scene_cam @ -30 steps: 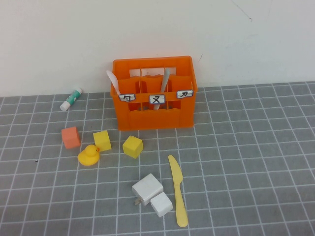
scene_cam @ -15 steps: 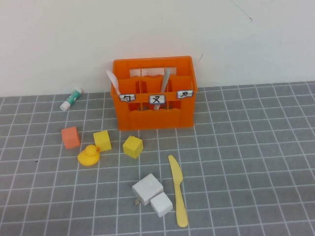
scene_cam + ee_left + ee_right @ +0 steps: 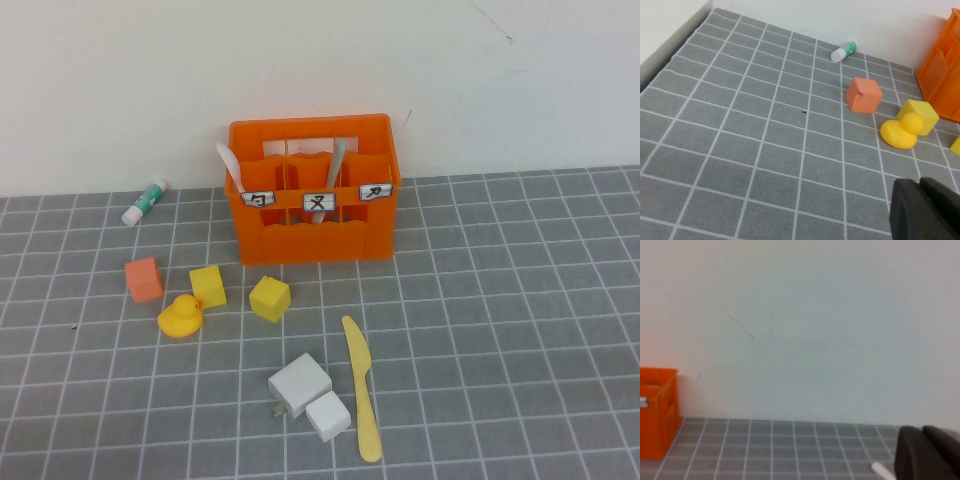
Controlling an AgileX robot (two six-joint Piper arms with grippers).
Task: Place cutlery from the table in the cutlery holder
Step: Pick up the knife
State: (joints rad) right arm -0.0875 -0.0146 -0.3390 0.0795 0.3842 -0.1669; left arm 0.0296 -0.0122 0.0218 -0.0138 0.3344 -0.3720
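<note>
The orange cutlery holder (image 3: 313, 190) stands at upper centre of the counter (image 3: 520, 300), with spoon (image 3: 229, 164) and fork (image 3: 333, 168) upright in separate labelled compartments, apparently sorted by type. The yellow knife (image 3: 362, 386) lies flat at lower centre. Only a dark edge of the left pincer (image 3: 927, 210) and of the right pincer (image 3: 930, 452) shows; both are shut.

Shows no change from a second ago. Lies in the same spot on the table (image 3: 500, 300): pale yellow knife (image 3: 361, 385); stands the same in the cutlery holder (image 3: 313, 240): spoon (image 3: 228, 163), fork (image 3: 335, 165). Left gripper (image 3: 927, 212) over the table, right gripper (image 3: 930, 452) facing the wall.
</note>
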